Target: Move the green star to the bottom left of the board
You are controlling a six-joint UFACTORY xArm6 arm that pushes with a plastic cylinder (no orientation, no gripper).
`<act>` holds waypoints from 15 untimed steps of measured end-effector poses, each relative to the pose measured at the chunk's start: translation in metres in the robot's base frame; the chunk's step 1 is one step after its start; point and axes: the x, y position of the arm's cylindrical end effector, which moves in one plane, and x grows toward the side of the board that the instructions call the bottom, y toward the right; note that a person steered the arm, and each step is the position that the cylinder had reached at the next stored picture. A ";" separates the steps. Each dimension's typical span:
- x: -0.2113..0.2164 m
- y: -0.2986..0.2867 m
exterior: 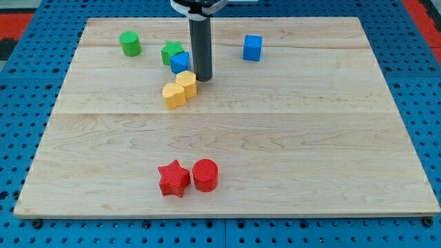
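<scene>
The green star [171, 52] lies near the board's top, left of centre, touching a blue block [180, 62] at its lower right. My tip [202, 78] stands just right of that blue block and above right of two yellow blocks [179, 88]. The rod rises from the tip to the view's top. The tip is a short way to the lower right of the green star, with the blue block between them.
A green cylinder [129, 43] stands at the upper left. A blue cube [253, 47] sits at the upper right of the tip. A red star [173, 178] and a red cylinder [205, 174] lie side by side near the wooden board's [310, 151] bottom edge.
</scene>
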 end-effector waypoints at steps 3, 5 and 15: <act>0.093 -0.007; 0.094 -0.013; 0.022 -0.160</act>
